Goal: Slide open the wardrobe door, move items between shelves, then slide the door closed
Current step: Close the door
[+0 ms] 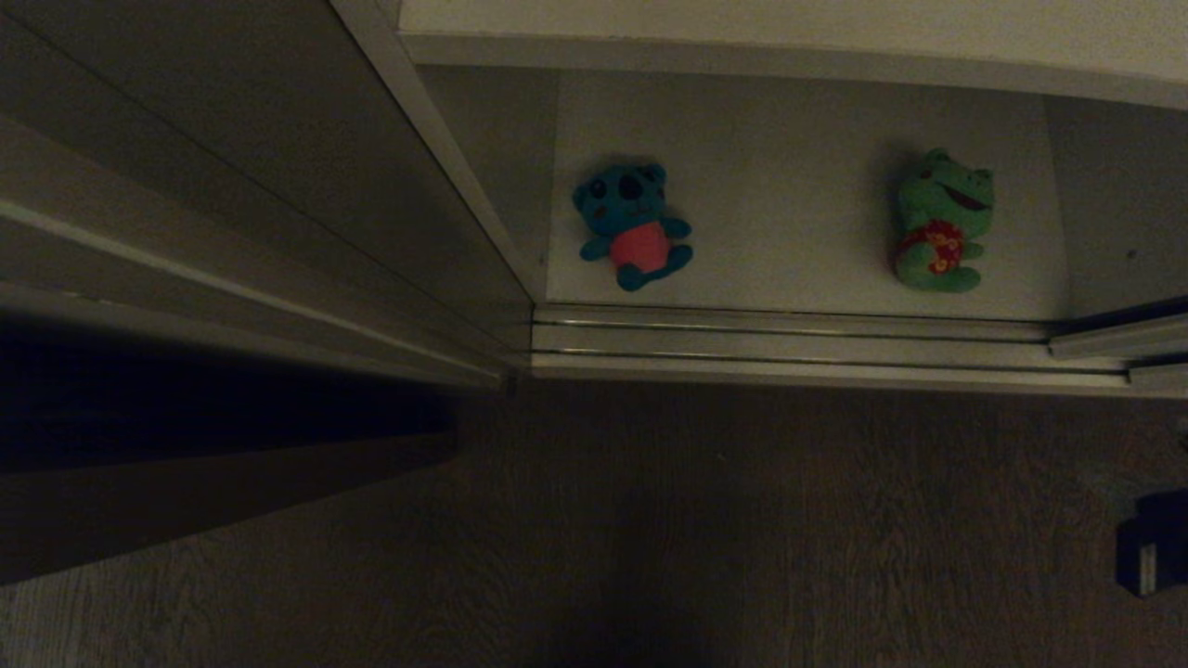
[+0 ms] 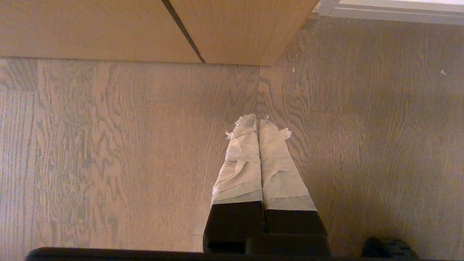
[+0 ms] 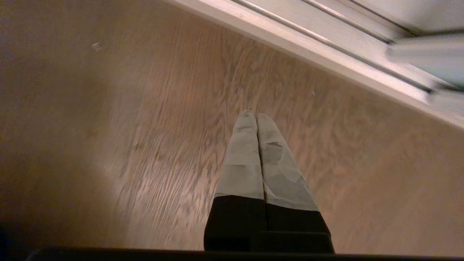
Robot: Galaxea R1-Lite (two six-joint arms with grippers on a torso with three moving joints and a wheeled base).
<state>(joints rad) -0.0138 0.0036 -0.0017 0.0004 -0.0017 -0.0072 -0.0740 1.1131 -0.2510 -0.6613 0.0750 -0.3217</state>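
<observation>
On white shelf, frog lengthwise, head rearward.

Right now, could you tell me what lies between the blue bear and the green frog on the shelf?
Nothing: in the head view only bare white shelf separates the blue bear from the green frog.

Floor: wood-grain planks, matt, visible grain. Wardrobe door: smooth matt panel w/ thin light frame edge. Bottom track: looks like metal, slight sheen on rails. Shelf: plain white board, smooth, matt. Blue bear & green frog: soft plush cloth, fuzzy; frog has printed red fabric. Left pincer & right pincer: black plastic bodies, fingertips wrapped in pale crinkled tape, matt, frayed at left tips. Cabinet nr left pincer: light wood veneer, smooth.
</observation>
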